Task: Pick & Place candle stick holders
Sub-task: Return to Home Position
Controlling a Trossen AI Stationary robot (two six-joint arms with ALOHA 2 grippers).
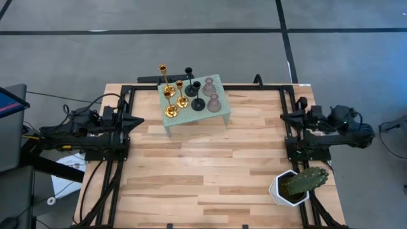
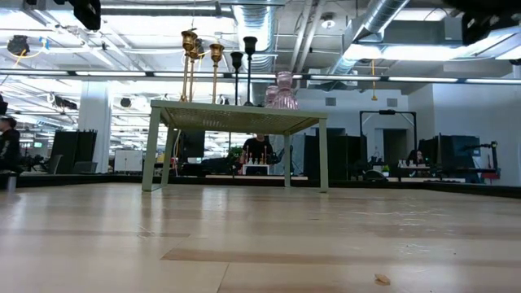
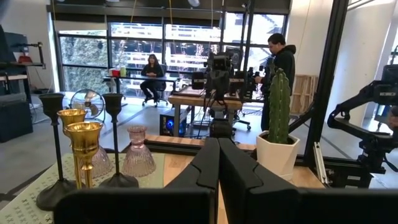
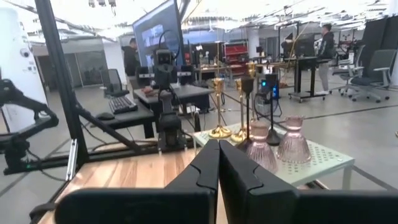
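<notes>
My left end effector point(image 3: 217, 163), at nine o'clock, and right end effector point(image 4: 217, 165), at three o'clock, are closed and empty. The shiny gold, matte black and pink glass candle stick holders point(image 1: 198, 105) stand on the pale green perforated shelf point(image 1: 191, 116) at twelve.

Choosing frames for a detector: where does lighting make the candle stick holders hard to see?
Low view: bright ceiling lamps beyond the shelf silhouette the black holders. Left wrist view: windows backlight them. High view: even light, gold holders plain.
</notes>
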